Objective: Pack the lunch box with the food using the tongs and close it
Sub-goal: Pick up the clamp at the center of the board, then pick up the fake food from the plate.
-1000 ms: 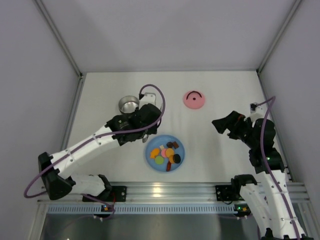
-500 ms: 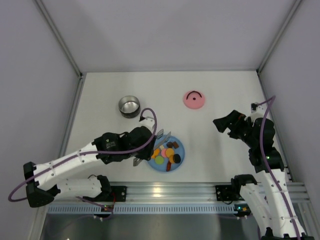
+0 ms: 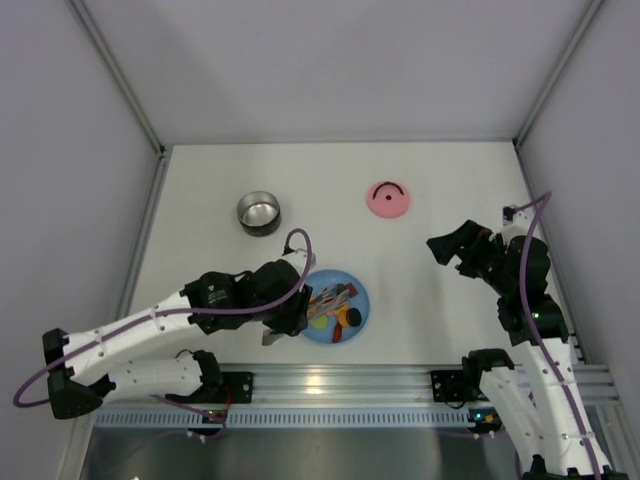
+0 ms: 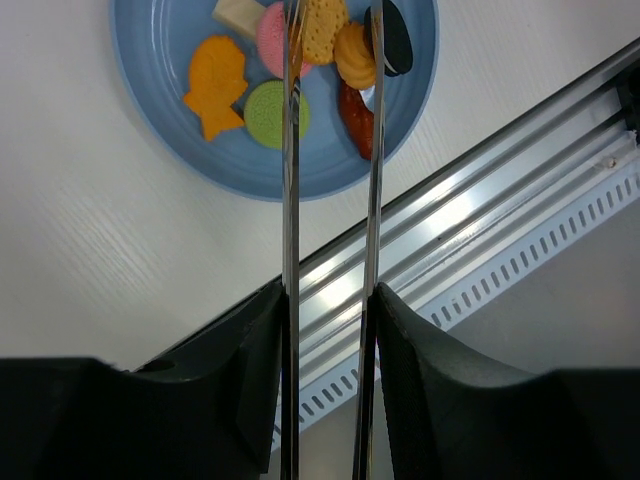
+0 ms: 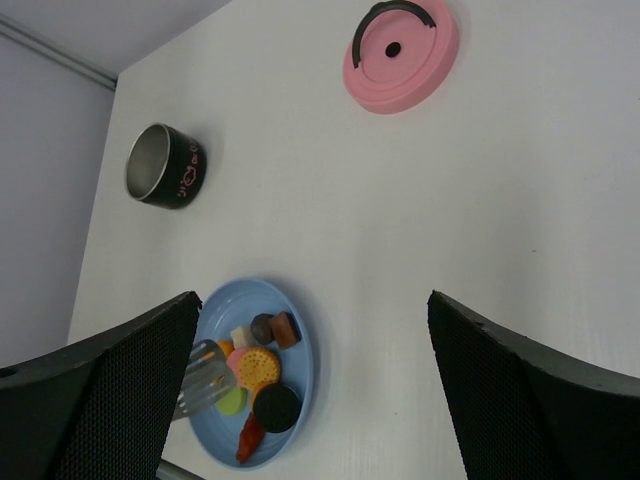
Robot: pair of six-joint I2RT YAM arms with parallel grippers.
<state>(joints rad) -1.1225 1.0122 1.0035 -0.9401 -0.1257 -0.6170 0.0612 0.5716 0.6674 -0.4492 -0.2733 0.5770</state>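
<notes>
My left gripper [image 3: 287, 312] is shut on the tongs [image 3: 328, 297]. Its fingers [image 4: 250, 380] press the two slim silver arms [image 4: 291, 200] from outside, and the arms stand apart. The tongs reach over the blue plate [image 3: 366, 305]; their flat tips [image 5: 200, 380] hover over the food [image 4: 275, 112] at the plate's right side and hold nothing that I can see. The food is several small pieces, among them an orange fish [image 4: 215, 85] and a black cookie [image 5: 276, 405]. The lunch box [image 3: 259, 212] stands empty-looking at the back left. Its pink lid [image 3: 388, 199] lies apart. My right gripper [image 3: 450, 248] hangs open and empty.
The aluminium rail [image 4: 470, 230] of the table's near edge runs just below the plate [image 4: 200, 150]. White walls close in the left, back and right. In the right wrist view the lunch box [image 5: 165, 165] and lid [image 5: 400, 45] stand far beyond the plate [image 5: 235, 300].
My left arm has swung from beside the lunch box back toward the near edge, bringing the tongs over the plate. The right arm has stayed still.
</notes>
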